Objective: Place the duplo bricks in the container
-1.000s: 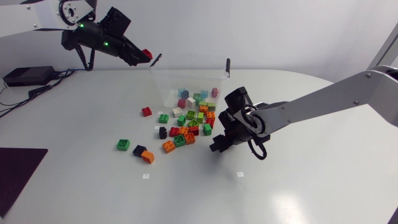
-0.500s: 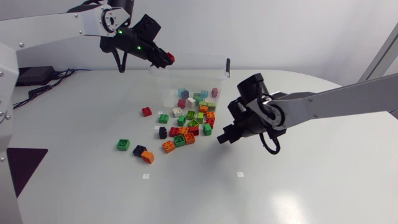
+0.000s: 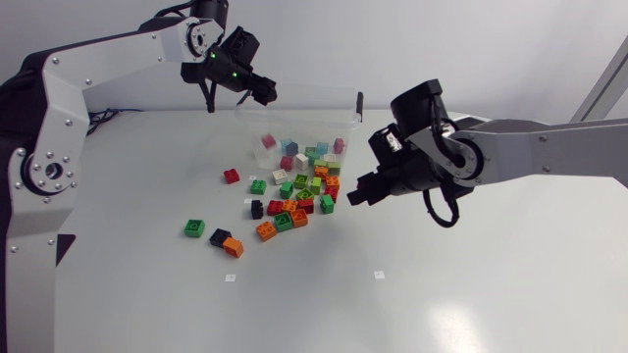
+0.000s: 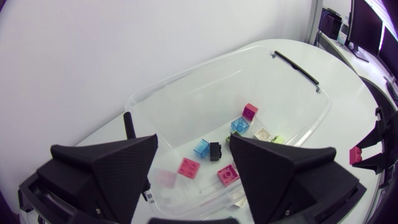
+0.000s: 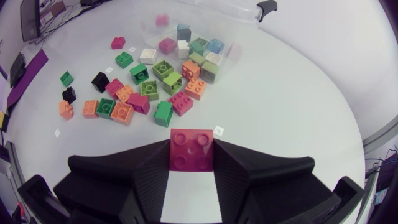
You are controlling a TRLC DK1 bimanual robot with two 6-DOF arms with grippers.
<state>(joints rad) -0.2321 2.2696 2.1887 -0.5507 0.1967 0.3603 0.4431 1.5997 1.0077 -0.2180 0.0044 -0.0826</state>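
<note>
- Clear container [image 3: 294, 111]: lies directly below the left gripper [image 3: 265, 96]. It holds only a few bricks [image 4: 188, 167] (pink, blue, black, pale), all beneath and ahead of the jaws.
- Left gripper: jaws released and spread wide, nothing between them. A blurred pinkish piece [image 4: 165, 178] shows under the fingers; cannot tell whether it is settled.
- Right gripper [image 3: 353, 196]: clenched on a crimson four-stud brick [image 5: 191, 149], seated between the fingertips, studs up, above the table.
- Loose duplo pile [image 5: 171, 81]: well ahead of the right jaws, between them and the container, with a few strays beyond it.
- Progress, judged: early. Most bricks lie outside the container, and the crimson one is not yet delivered.
</note>
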